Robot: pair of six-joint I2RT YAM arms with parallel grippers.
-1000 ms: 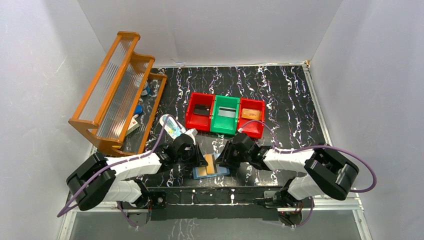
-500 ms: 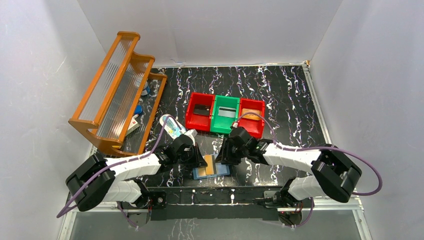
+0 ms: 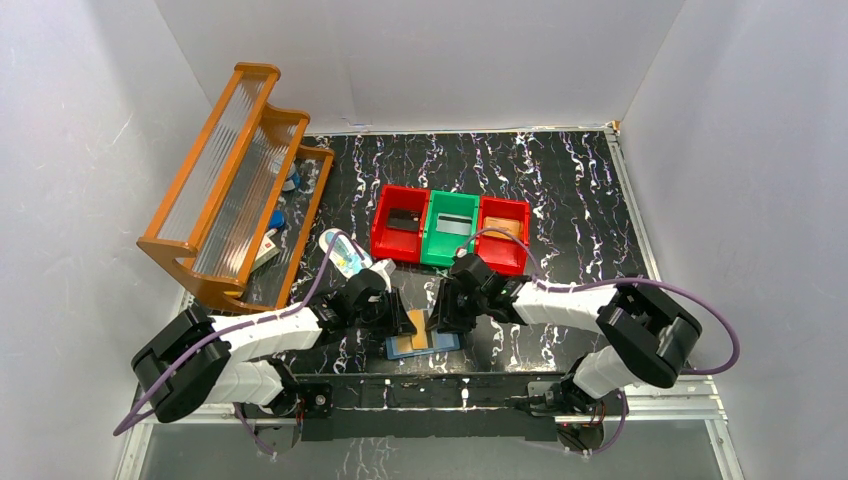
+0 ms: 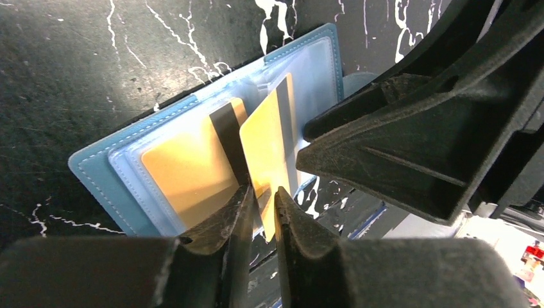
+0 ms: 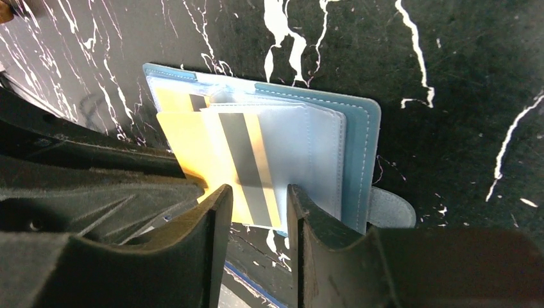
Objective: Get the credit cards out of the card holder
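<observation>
The blue card holder (image 3: pixel 441 346) (image 4: pixel 96 174) (image 5: pixel 359 147) lies open on the black table by the near edge. One tan-orange credit card (image 4: pixel 183 170) sits in its clear pocket. A second tan-orange card (image 3: pixel 415 322) (image 4: pixel 269 138) (image 5: pixel 192 138) with a dark stripe sticks out of a pocket. Its corner stands between the fingers of my left gripper (image 3: pixel 402 322) (image 4: pixel 262 192), which are a narrow gap apart and not pinching it. My right gripper (image 3: pixel 440 318) (image 5: pixel 256 189) is open, its fingertips straddling the near edge of that card and the pocket.
Behind the holder stands a row of bins: a red one (image 3: pixel 386 238), a green one (image 3: pixel 433 243) and another red one (image 3: pixel 522 240), each with a card inside. A white-and-blue oval case (image 3: pixel 343 255) lies at the left beside a wooden rack (image 3: pixel 235 180).
My left jaws have parted slightly around the card's corner. The right gripper has stayed about where it was over the holder, and so has the raised card.
</observation>
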